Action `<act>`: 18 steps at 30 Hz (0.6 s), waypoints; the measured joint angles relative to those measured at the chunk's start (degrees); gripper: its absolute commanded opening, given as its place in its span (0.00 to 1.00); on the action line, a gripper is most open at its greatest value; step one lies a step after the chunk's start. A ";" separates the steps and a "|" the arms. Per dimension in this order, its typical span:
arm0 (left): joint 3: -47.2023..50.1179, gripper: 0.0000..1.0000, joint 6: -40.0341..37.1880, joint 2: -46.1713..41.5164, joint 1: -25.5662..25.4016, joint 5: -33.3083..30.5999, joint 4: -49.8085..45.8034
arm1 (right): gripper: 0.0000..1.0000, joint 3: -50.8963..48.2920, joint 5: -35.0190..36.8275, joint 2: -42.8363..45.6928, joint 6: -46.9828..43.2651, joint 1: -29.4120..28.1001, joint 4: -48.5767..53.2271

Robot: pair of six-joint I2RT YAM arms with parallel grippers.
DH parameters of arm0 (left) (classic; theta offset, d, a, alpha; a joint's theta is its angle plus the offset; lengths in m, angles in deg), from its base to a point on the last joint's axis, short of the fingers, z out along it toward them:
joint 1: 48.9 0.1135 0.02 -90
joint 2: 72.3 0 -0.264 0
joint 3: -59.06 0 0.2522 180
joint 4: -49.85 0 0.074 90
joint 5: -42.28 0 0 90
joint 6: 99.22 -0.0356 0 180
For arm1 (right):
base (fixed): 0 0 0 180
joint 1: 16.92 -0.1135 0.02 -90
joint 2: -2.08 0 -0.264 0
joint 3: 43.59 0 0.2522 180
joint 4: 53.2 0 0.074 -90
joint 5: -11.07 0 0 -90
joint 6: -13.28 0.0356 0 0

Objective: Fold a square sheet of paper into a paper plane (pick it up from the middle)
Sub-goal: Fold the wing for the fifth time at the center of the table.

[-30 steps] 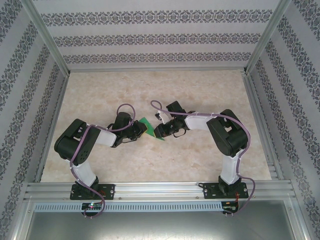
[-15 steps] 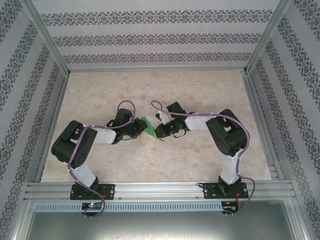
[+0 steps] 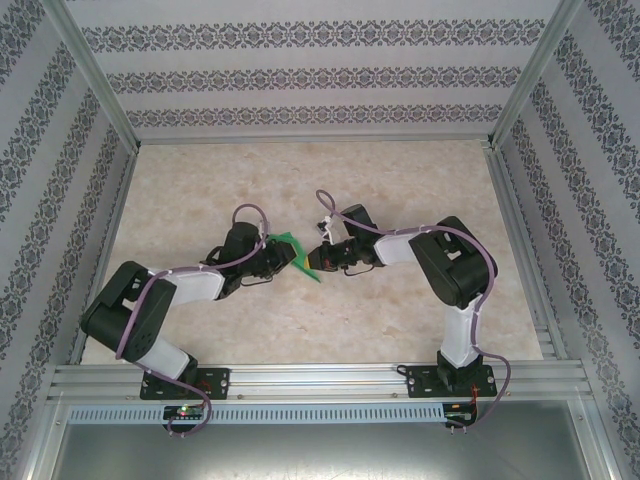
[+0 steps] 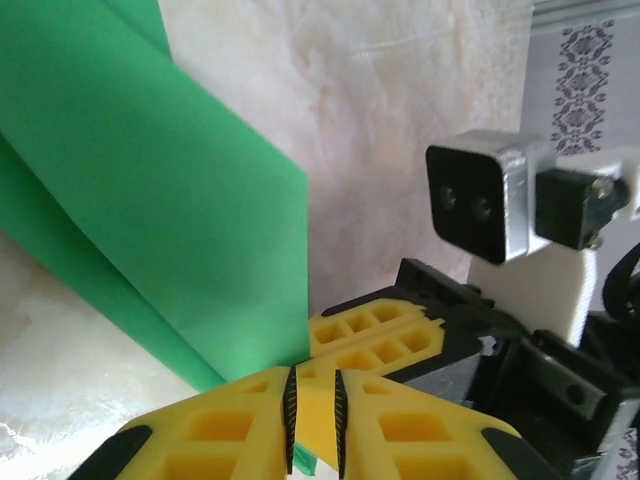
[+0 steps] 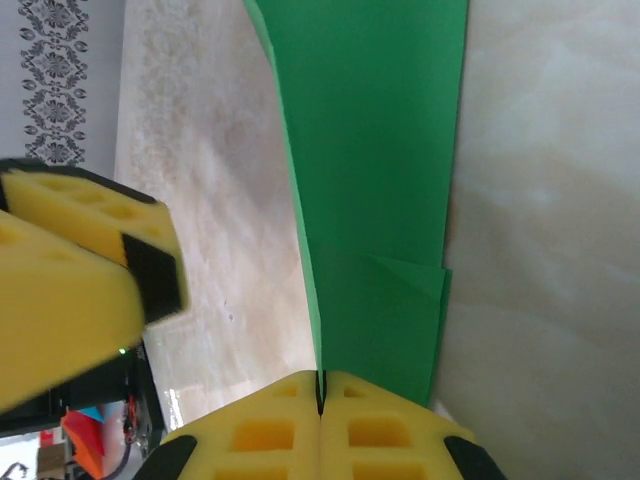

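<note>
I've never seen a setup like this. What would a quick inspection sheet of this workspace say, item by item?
Surface: marbled beige table, flat.
Job's things: green paper, already folded into layers, lying between the two arms near the table's middle.
Clutter: nothing seen.
Grippers: right gripper shut on the green paper's edge; left gripper at the paper with its jaws a narrow gap apart, grip unclear.
Cables: purple cables loop along both arms.
Surroundings: patterned walls on three sides; aluminium rail at the near edge.

Green paper point(image 5: 370, 150): far end beyond both wrist views' top edges, overall outline unclear from above.
</note>
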 measured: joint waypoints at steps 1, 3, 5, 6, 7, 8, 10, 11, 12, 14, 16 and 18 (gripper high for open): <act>0.00 0.20 0.00 0.55 -0.31 -0.02 0.37 | 0.00 0.00 -0.13 -0.09 0.68 0.00 -0.22; 0.04 0.20 0.04 2.14 -0.68 0.02 1.97 | 0.00 0.00 -0.48 -0.24 1.84 0.00 -0.76; 0.09 0.19 0.09 3.87 -0.72 0.00 3.56 | 0.00 -0.02 -0.61 -0.46 2.56 0.00 -1.11; 0.09 0.19 0.20 4.85 -0.72 -0.02 4.22 | 0.00 -0.02 -0.70 -0.68 2.82 0.00 -1.20; 0.11 0.19 0.28 5.57 -0.72 -0.02 4.70 | 0.00 -0.02 -0.72 -0.90 3.02 0.00 -1.22; 0.13 0.18 0.33 6.38 -0.72 -0.02 5.27 | 0.00 -0.04 -0.74 -1.18 3.23 0.00 -1.20; 0.13 0.18 0.48 7.50 -0.72 -0.09 6.10 | 0.00 -0.09 -0.74 -1.73 3.50 0.00 -1.18; 0.13 0.18 0.50 7.96 -0.72 -0.24 6.43 | 0.00 -0.09 -0.74 -2.01 3.50 0.00 -0.98; 0.13 0.18 0.52 8.31 -0.72 -0.31 6.60 | 0.00 -0.09 -0.74 -2.23 3.50 0.00 -0.79; 0.13 0.17 0.63 8.70 -0.72 -0.48 7.04 | 0.00 -0.09 -0.72 -2.49 3.41 0.00 -0.52; 0.15 0.17 0.72 8.79 -0.72 -0.68 7.48 | 0.00 -0.09 -0.74 -2.69 3.15 0.00 -0.31; 0.24 0.17 0.72 8.79 -0.72 -0.70 7.91 | 0.00 -0.07 -0.72 -2.69 2.58 0.00 -0.07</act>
